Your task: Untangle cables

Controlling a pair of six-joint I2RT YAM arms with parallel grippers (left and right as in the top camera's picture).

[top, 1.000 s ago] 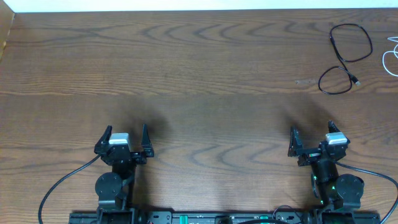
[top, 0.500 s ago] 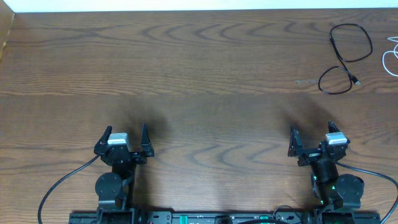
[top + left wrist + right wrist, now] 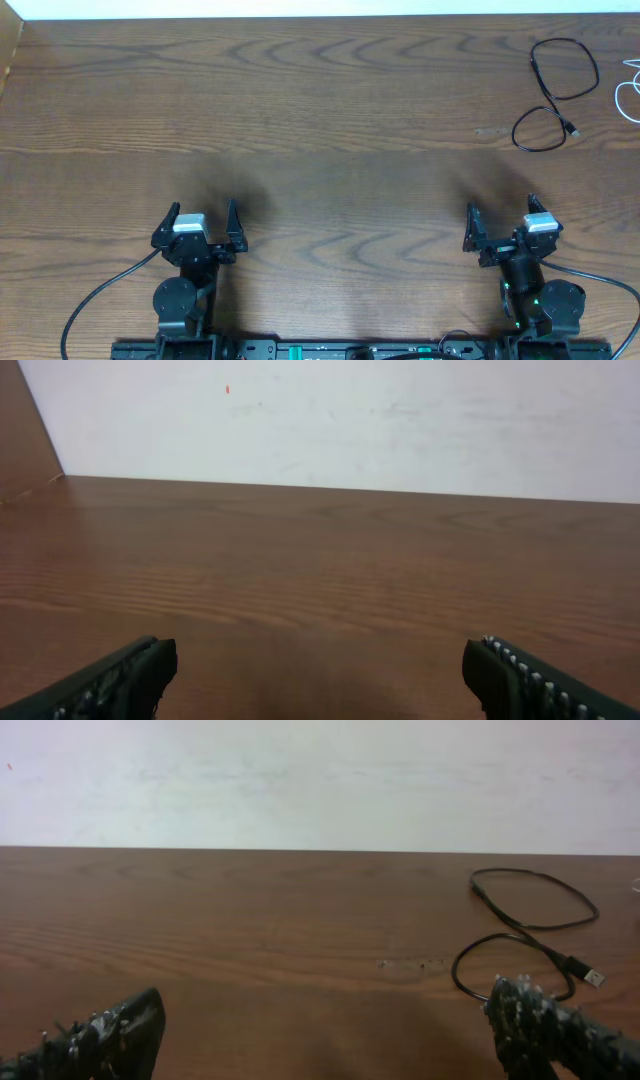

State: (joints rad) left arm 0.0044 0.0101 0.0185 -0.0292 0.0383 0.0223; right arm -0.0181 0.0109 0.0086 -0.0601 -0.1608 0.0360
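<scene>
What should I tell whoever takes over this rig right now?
Left gripper: open, empty, at the near edge of the table.
Right gripper: open, empty, also near edge.
Black cable: far right, loosely looped, lying alone.
White cable: at the right edge, mostly out of view, apart from the black one.
Done: the two look separated.
To do: probably nothing but checking the hidden part of the white cable.

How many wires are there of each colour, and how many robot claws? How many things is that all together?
1 black cable
1 white cable, partly cut off by the picture's edge
2 claws: left gripper and right gripper, both open
Total: 4
</scene>
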